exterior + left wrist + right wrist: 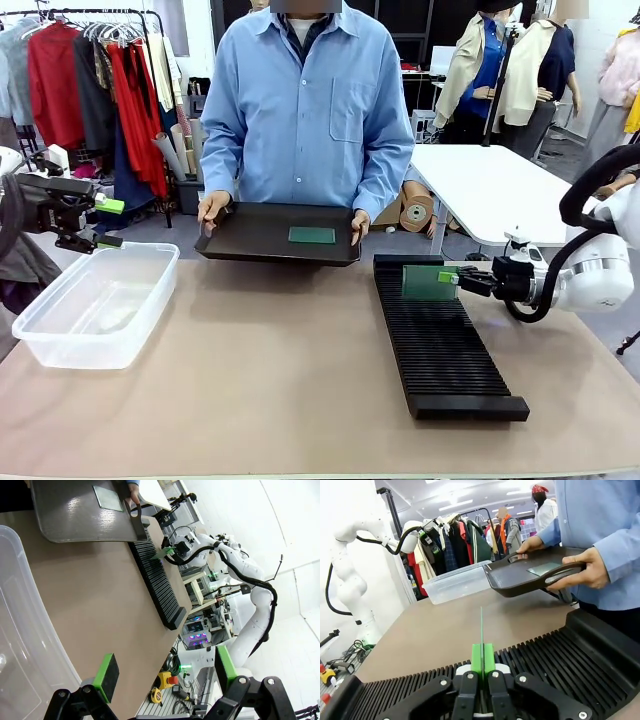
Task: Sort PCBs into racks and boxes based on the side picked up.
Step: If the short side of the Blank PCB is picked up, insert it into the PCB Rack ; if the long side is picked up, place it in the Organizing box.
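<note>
Right tool point(462, 281) pinching PCB point(426, 283) upright over rack point(450, 360), at its 12 o'clock end; risking edge straddling slot rib, jamming, if tilting during lowering. Left tool point(110, 222) hanging open.

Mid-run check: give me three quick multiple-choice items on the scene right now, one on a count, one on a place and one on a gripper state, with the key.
1. How many PCBs lie on the black tray held by the person? A none; B one; C three.
2. Where is the PCB that the right gripper holds? A flat on the tray; B in the person's hand; C upright at the far end of the rack.
3. How do the left gripper's fingers stand? A open, holding nothing; B shut on a PCB; C shut on the tray's rim.

Key: 1 B, a single green board lies on the tray. 2 C, it stands on edge over the rack's far slots, pinched between the fingers. 3 A, the green pads stand apart with nothing between them.
</note>
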Motion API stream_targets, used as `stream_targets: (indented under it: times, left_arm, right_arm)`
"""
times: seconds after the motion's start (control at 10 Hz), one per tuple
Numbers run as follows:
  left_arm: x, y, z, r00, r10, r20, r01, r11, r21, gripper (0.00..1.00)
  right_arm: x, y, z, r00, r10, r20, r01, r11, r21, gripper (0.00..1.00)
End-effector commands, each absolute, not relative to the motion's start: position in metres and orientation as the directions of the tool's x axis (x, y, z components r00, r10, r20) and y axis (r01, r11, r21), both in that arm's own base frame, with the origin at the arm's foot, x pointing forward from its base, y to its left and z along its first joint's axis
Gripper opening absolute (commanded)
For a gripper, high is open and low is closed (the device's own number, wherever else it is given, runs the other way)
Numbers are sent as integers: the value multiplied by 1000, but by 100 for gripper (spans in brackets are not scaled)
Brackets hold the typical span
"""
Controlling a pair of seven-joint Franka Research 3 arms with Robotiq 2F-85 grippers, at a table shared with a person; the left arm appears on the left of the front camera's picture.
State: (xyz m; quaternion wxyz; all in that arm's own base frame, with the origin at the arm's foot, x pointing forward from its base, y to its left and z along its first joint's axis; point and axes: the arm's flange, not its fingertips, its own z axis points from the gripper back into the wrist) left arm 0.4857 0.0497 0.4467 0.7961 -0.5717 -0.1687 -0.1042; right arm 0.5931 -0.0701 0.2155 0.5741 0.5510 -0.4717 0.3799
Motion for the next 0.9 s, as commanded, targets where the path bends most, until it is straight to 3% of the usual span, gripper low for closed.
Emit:
stream_targets:
  times: [0.0,0.8]
  left_arm:
    - [486,49,449,925,36,379,348,326,-879,100]
    - [486,49,449,925,36,379,348,326,-879,100]
  right_arm:
    - [598,-69,218,270,-75,960,-955,107,276,0]
    - [593,-70,216,266,-84,960,-956,104,274,0]
